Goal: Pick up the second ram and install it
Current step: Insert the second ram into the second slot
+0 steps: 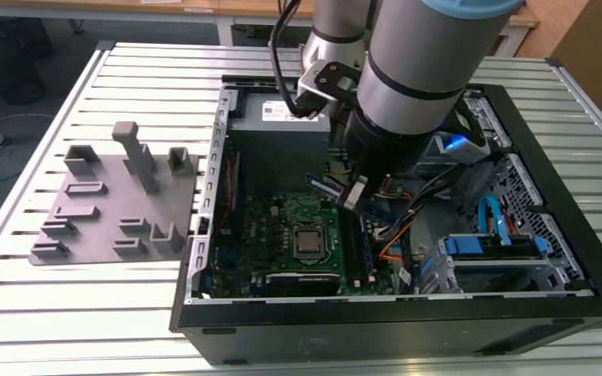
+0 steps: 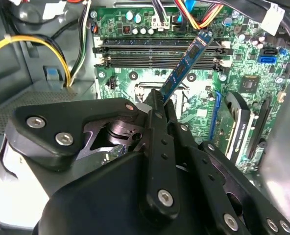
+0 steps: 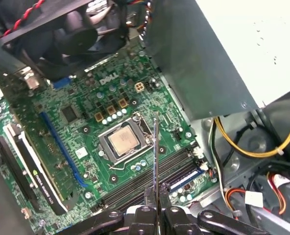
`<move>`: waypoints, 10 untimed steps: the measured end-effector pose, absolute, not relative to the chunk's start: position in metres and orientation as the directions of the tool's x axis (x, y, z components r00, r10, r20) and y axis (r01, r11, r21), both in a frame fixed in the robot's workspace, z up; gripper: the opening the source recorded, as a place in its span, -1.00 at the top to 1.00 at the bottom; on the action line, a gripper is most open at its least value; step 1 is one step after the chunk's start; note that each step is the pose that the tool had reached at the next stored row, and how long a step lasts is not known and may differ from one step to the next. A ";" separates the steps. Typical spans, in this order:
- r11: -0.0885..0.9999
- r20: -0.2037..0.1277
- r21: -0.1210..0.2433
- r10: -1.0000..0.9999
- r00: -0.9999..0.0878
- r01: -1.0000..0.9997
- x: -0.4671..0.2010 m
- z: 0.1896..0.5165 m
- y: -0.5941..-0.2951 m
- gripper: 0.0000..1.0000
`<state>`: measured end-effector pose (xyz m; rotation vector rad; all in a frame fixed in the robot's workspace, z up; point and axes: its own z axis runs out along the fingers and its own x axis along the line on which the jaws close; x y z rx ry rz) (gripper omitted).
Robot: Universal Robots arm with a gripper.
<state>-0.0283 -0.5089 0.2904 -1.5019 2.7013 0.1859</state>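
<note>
Gripper point(image 2: 157, 100) clenched on the second ram point(image 2: 186, 66).
It tilts over black slots point(image 2: 135, 54) of the motherboard point(image 3: 81, 147); white label point(image 1: 280, 110) marks the grey power supply point(image 1: 280, 131).

Your arm point(image 1: 416, 47) is a thick silver-grey tube with a black band point(image 1: 411, 84) and a blue cap point(image 1: 473, 6); a black cable point(image 1: 275, 55) runs beside it. Your gripper point(image 2: 157, 98) is matt black: flat linked bars pinned with silver screws point(image 2: 165, 197).
</note>
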 end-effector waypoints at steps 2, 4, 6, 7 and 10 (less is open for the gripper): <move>0.543 -0.098 0.083 -0.830 -0.549 -0.835 -0.028 0.290 -0.509 0.72; 0.563 -0.098 0.083 -0.817 -0.569 -0.822 -0.028 0.290 -0.509 0.72; 0.581 -0.098 0.083 -0.804 -0.587 -0.810 -0.028 0.290 -0.509 0.72; 0.590 -0.098 0.083 -0.797 -0.596 -0.803 -0.028 0.290 -0.509 0.72; 0.617 -0.098 0.083 -0.776 -0.623 -0.782 -0.028 0.290 -0.509 0.72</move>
